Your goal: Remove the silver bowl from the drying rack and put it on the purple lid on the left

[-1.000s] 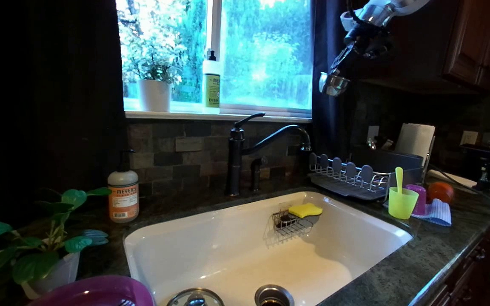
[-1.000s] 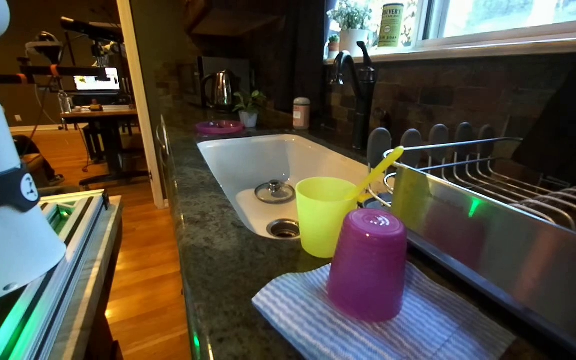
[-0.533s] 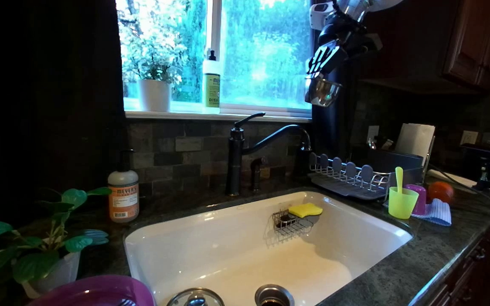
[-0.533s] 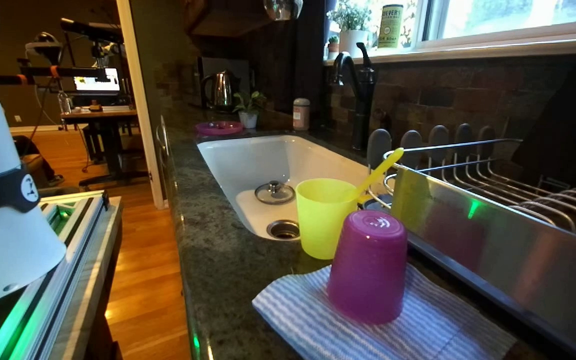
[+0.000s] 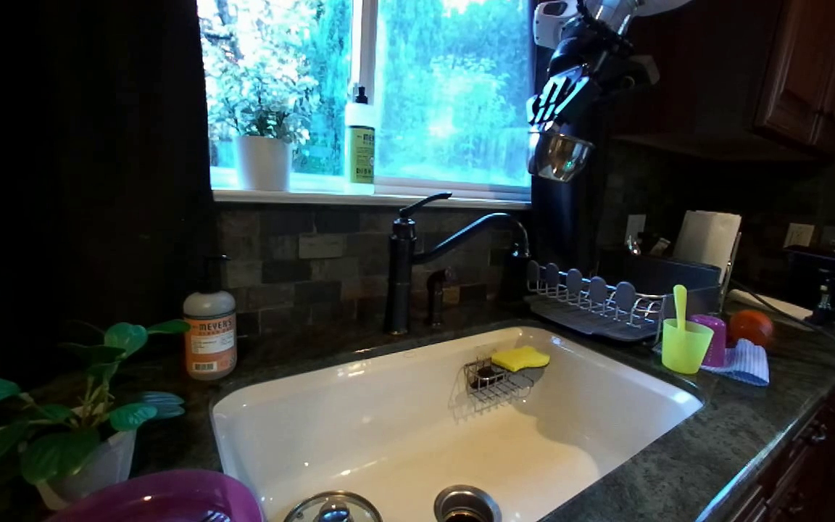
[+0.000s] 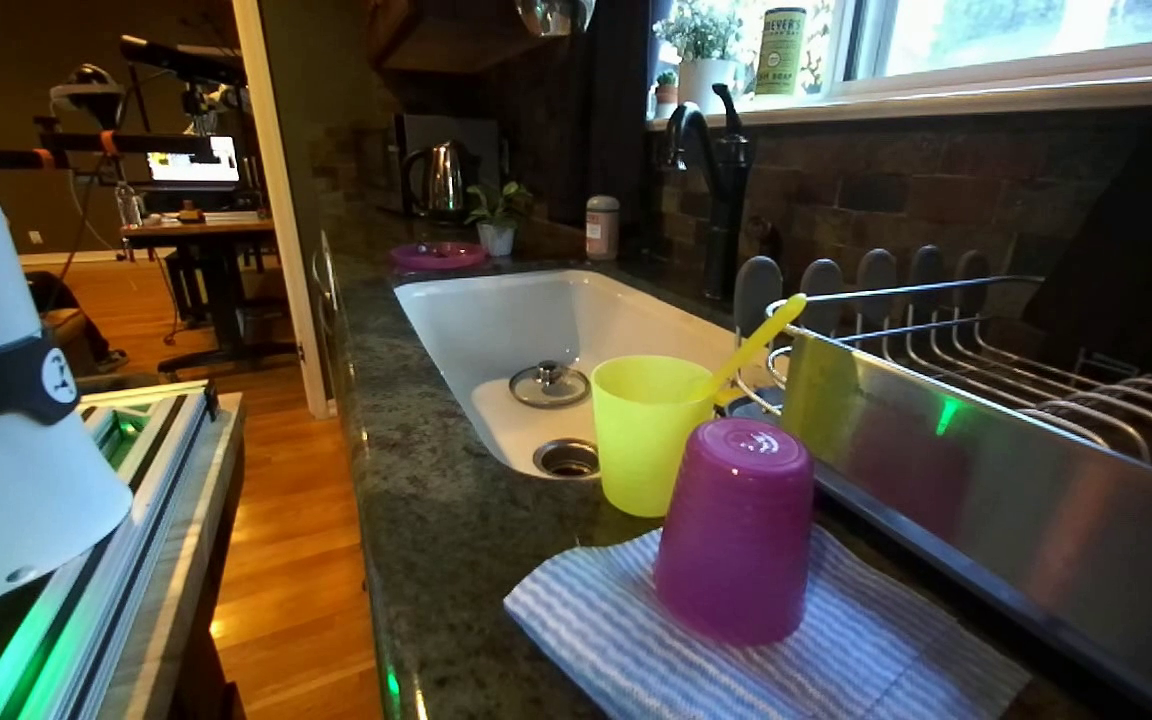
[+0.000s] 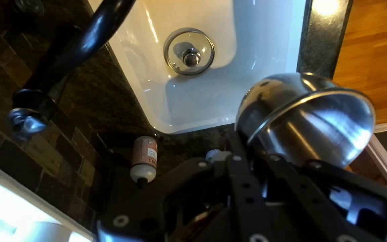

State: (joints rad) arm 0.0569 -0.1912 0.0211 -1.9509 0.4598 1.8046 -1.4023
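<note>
Silver bowl hangs, rim pinched, from the down-slanted hand.

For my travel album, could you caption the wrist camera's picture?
Silver bowl gripped at the rim by black fingers, a white sink with a glass lid below.

I see a bright window above a dark tiled wall. Wood floor, desk in back, dim indoors.
</note>
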